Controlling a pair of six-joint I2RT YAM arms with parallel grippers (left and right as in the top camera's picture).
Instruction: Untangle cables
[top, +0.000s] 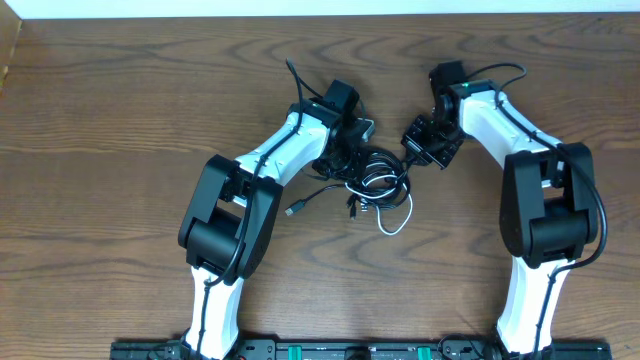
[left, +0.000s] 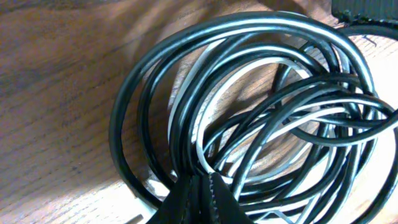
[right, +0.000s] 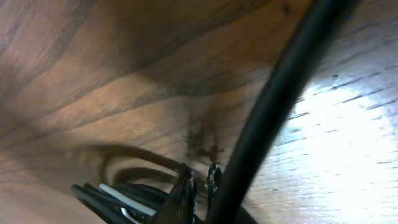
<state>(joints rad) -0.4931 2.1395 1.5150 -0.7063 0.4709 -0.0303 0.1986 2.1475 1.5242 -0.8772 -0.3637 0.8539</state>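
Observation:
The cables (top: 378, 172) lie in a tangled coil at mid-table, mostly black, with a white one looping out toward the front (top: 397, 222). My left gripper (top: 350, 152) is at the coil's left edge. In the left wrist view the coil (left: 261, 106) fills the middle and right of the frame and the gripper (left: 200, 180) is shut, tips pressed together against the strands; no strand shows between them. My right gripper (top: 412, 142) is at the coil's right edge. Its tips (right: 200, 176) are nearly together over wood. A blurred black cable (right: 273, 112) runs past its right finger; the bundle (right: 118, 194) lies lower left.
A black plug end (top: 293, 211) trails out left of the coil. The wooden table (top: 120, 120) reaches a pale wall along the far edge. Both arm bases stand at the near edge, and the arms angle inward toward the coil.

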